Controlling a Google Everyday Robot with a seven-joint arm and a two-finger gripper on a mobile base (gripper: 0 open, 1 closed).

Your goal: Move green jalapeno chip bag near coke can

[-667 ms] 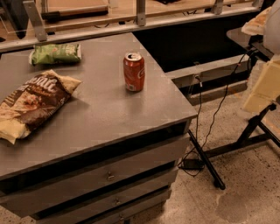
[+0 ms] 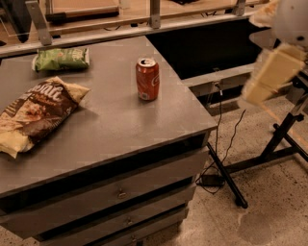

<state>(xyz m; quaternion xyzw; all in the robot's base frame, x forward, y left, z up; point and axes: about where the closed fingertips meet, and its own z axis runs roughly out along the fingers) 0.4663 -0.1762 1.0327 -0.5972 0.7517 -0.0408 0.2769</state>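
The green jalapeno chip bag [image 2: 61, 58] lies flat at the far left of the grey table top [image 2: 120, 125], near the back edge. The coke can [image 2: 147, 79] stands upright right of the table's middle, well apart from the bag. My gripper [image 2: 270, 73] shows as a blurred cream shape at the right edge of the view, off the table's right side, above the floor and higher than the can. It holds nothing that I can see.
A larger brown-and-cream bag [image 2: 34, 115] lies on the table's left front part. Drawers [image 2: 120, 192] run below the table top. A black stand [image 2: 284, 139] and cables [image 2: 216, 158] are on the floor at right. A rail with metal posts [image 2: 155, 14] runs behind the table.
My gripper and arm have moved left and a little up, toward the table. The bags and the can have not moved.
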